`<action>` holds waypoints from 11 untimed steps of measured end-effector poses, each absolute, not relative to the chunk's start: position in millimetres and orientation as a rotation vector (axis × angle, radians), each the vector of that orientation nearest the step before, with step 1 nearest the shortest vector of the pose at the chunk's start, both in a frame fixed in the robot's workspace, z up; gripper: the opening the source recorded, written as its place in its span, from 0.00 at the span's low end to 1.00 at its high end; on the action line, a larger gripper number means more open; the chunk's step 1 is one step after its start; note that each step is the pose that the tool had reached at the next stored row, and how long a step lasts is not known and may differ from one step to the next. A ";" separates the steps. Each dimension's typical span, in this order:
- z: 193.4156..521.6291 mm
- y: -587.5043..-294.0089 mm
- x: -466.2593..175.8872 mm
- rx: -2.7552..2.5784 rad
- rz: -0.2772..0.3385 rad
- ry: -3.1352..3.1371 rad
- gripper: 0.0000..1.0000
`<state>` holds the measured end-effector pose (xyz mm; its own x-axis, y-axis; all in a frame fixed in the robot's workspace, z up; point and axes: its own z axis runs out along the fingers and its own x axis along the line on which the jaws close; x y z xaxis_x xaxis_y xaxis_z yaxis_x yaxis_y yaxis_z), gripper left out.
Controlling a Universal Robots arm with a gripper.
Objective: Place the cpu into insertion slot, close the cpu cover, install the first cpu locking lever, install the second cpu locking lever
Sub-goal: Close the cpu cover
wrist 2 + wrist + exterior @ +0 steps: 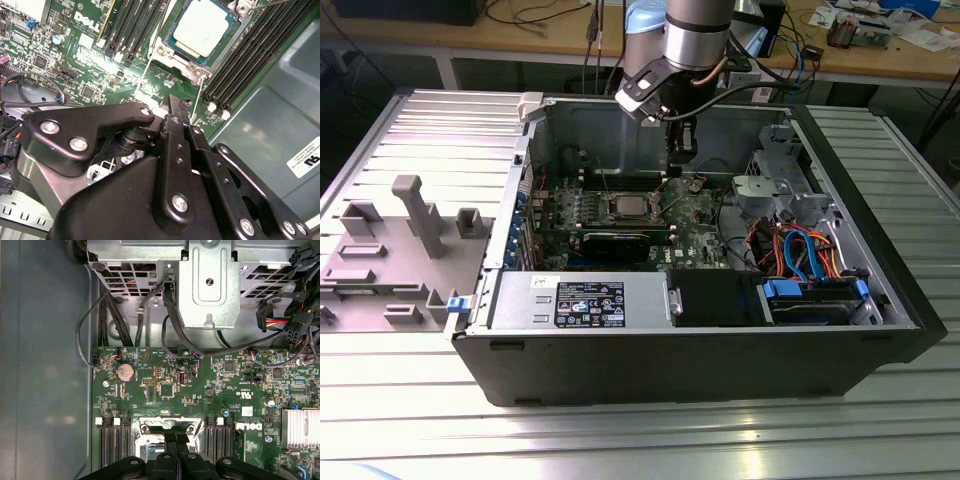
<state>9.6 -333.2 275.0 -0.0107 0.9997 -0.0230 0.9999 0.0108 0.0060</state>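
The cpu point(204, 27) sits seated on the green motherboard point(100, 50), with the cpu cover point(221, 46) lying flat around it. The gripper point(176, 101), jaws together and empty, hovers just beside. Latching likely demands a slow, square push.

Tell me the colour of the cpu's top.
Silver-grey metal; the cpu shows best in the second wrist view.

Exterior view looks down from afar; both wrist views (close) share motherboard point(95, 50) point(200, 405)
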 end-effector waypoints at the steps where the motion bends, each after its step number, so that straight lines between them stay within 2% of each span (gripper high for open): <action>1: 275.0 -333.2 9.7 2.195 -0.019 2.219 0.11; 11: 274.3 -333.2 17.5 2.195 -0.019 2.219 0.11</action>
